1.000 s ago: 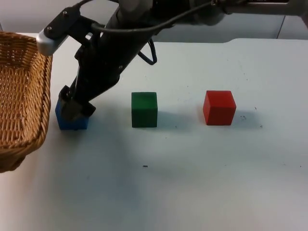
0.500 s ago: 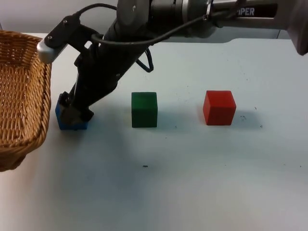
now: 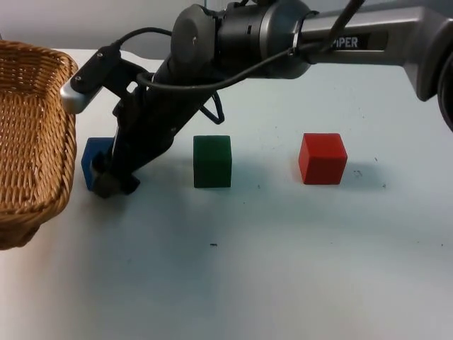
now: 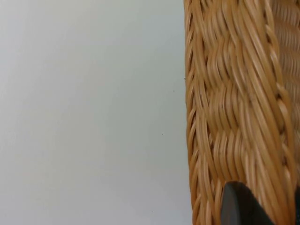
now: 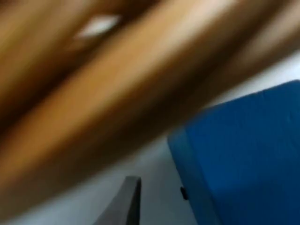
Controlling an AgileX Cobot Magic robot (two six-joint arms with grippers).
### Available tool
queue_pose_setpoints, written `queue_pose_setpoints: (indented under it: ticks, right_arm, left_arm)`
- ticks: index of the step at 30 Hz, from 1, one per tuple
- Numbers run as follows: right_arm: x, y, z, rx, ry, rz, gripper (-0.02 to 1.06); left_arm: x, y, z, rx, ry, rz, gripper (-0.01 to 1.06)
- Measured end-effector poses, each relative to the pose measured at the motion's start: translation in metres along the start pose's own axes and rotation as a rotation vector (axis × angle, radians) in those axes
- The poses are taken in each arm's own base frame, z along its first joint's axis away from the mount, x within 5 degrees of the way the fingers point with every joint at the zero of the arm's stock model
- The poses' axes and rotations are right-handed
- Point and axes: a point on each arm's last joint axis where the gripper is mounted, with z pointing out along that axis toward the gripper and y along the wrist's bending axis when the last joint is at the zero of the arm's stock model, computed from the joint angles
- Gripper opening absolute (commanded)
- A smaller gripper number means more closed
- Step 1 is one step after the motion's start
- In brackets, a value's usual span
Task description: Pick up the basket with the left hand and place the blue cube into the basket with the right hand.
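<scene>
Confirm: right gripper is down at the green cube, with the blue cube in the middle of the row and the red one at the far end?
Not quite. In the top view the right gripper is down at the blue cube, beside the basket. The green cube sits in the middle of the row, and the red cube is at the far end as you said.

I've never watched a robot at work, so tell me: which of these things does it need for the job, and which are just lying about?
Needed for the job:
- basket, held by the left gripper
- blue cube, with the right gripper down at it on the table

Just lying about:
- green cube
- red cube
</scene>
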Motion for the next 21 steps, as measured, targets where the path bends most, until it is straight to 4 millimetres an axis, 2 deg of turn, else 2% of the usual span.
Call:
queue_pose_setpoints:
  ticks: [4, 7, 11, 12, 15, 16, 21]
  right_arm:
    - [-0.0005, -0.0001, 0.0, 0.001, -0.006, 0.005, 0.95]
    - [-0.0006, -0.0002, 0.0, 0.002, -0.007, 0.005, 0.88]
    - [-0.0007, -0.0003, 0.0, 0.003, -0.008, 0.012, 0.66]
    - [-0.001, -0.0006, 0.0, 0.007, -0.011, 0.023, 0.66]
    - [-0.0009, -0.0015, 0.0, 0.016, -0.01, 0.033, 0.47]
    - [-0.001, -0.0021, 0.0, 0.023, -0.011, 0.038, 0.47]
    - [-0.001, -0.0031, -0.0001, 0.034, -0.012, 0.038, 0.0]
  left_arm:
    - [-0.0002, -0.0004, 0.0, 0.004, -0.002, -0.001, 0.0]
    - [-0.0003, -0.0006, 0.0, 0.006, -0.004, -0.004, 0.0]
    - [-0.0004, -0.0007, 0.0, 0.007, -0.005, -0.006, 0.0]
    - [-0.0004, -0.0007, 0.0, 0.007, -0.005, -0.006, 0.0]
    - [-0.0004, -0.0007, 0.0, 0.007, -0.005, -0.003, 0.0]
    - [-0.0004, -0.0007, 0.0, 0.007, -0.005, -0.003, 0.0]
    - [-0.0004, -0.0007, 0.0, 0.007, -0.005, -0.003, 0.0]
